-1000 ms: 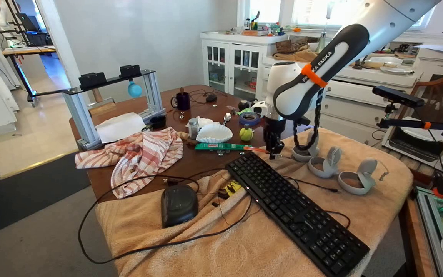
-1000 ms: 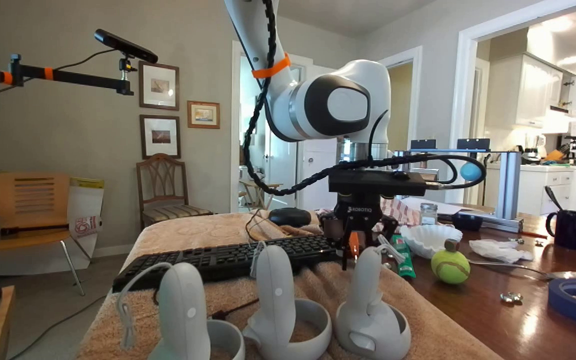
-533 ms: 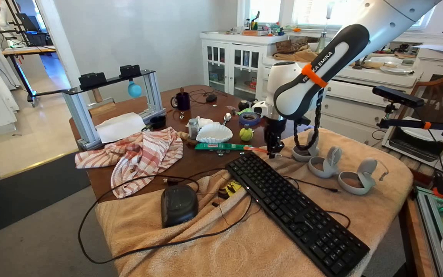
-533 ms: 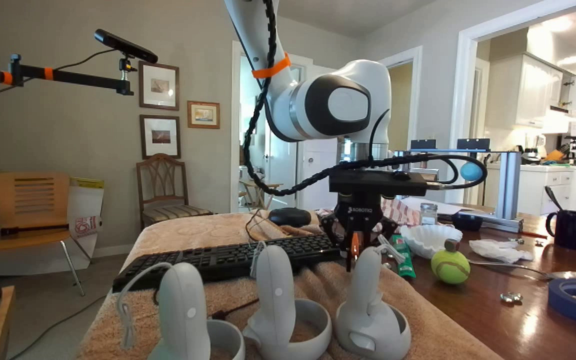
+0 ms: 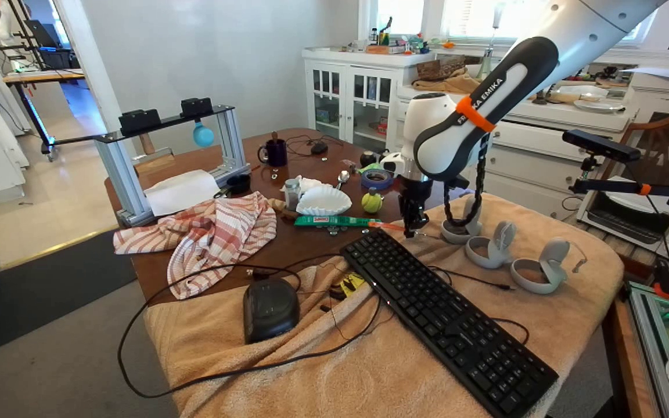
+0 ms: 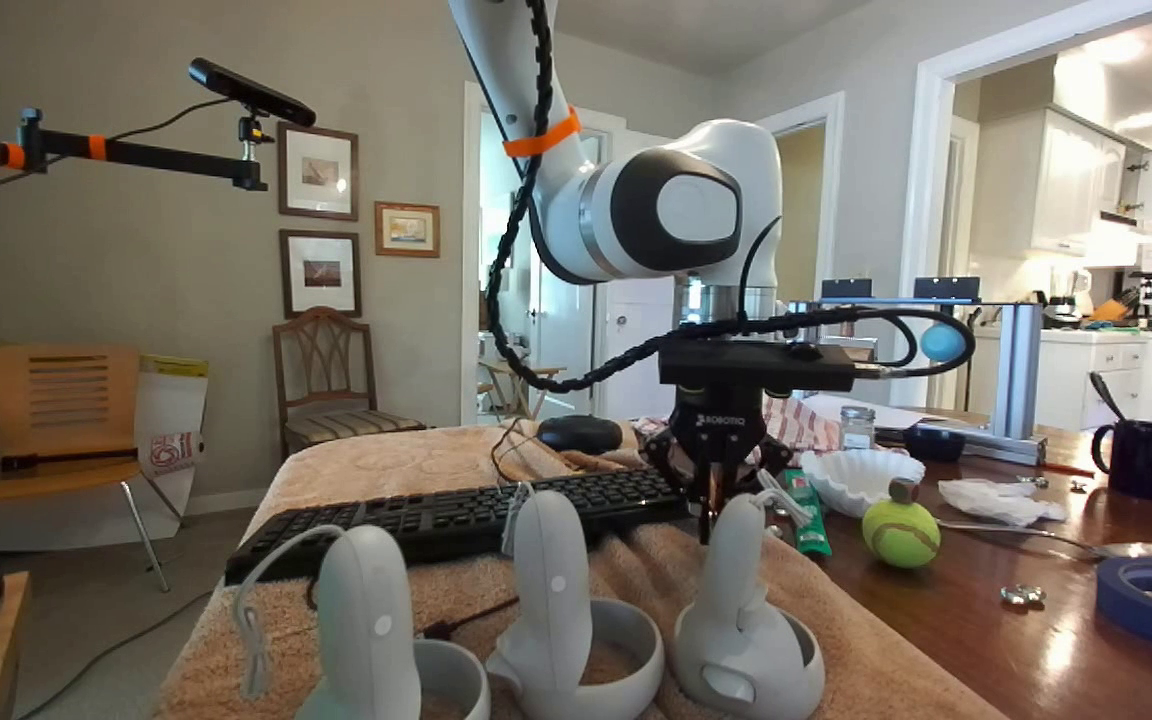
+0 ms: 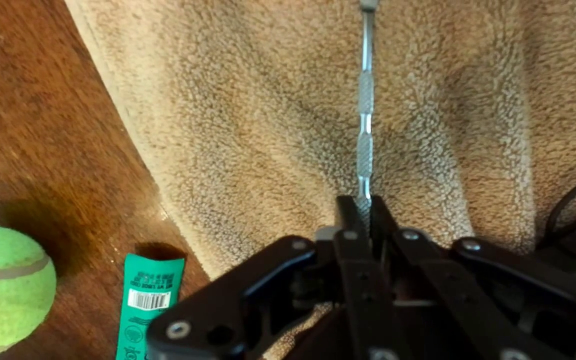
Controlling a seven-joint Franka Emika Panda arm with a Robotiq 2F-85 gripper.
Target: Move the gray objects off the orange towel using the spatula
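Note:
The spatula (image 7: 365, 95), a thin metal rod with knurled sections, lies between my fingertips and points away over the towel in the wrist view. My gripper (image 7: 361, 202) is shut on it, low over the edge of the orange towel (image 7: 268, 100). In an exterior view the gripper (image 5: 413, 234) is just beyond the end of the keyboard. The gray objects are three controllers with rings on the towel (image 5: 340, 383): one (image 5: 455, 238) close beside the gripper, one (image 5: 504, 237) in the middle and one (image 5: 554, 252) farthest away. The spatula's far tip is at the wrist view's top edge.
A black keyboard (image 5: 450, 325) and a black mouse-like device (image 5: 270, 310) with cables lie on the towel. A tennis ball (image 5: 371, 202), a green tube (image 5: 334, 222), a white shell bowl (image 5: 324, 201) and blue tape (image 5: 377, 179) are on the wooden table. A striped cloth (image 5: 224, 226) lies farther off.
The fingers have closed together onto the spatula. The controller nearest the gripper has shifted very slightly. The arm has barely moved.

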